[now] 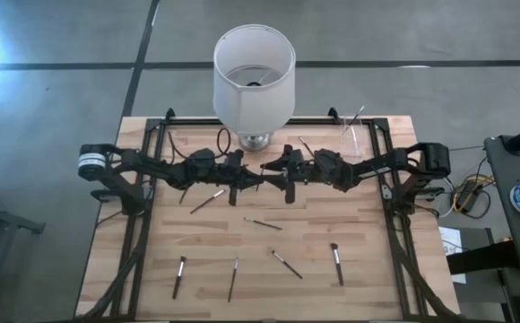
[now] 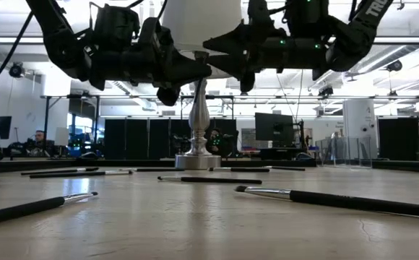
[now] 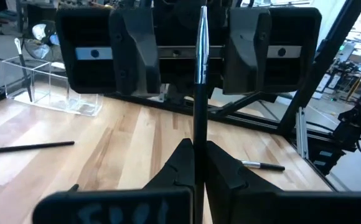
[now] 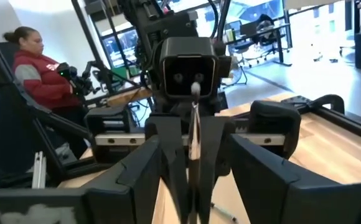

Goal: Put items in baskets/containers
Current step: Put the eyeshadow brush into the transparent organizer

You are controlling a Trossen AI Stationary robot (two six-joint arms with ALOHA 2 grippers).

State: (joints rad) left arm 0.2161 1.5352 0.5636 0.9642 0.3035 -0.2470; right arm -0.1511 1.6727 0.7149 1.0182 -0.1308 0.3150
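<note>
Clear cup (image 1: 352,139), 1 brush (image 1: 356,116) inside

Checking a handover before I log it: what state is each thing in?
left gripper: shut on the held brush, above mid-table.
right gripper: open, fingers either side of that brush.
held brush: clamped, off the table.
clear cup: upright, holds a standing brush.
loose brushes: lying flat on the table.
lampshade: upright on its base.

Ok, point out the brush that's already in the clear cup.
The standing brush leaning in the clear cup, far right corner; the others lie flat, bar the held brush in the left tool.
</note>
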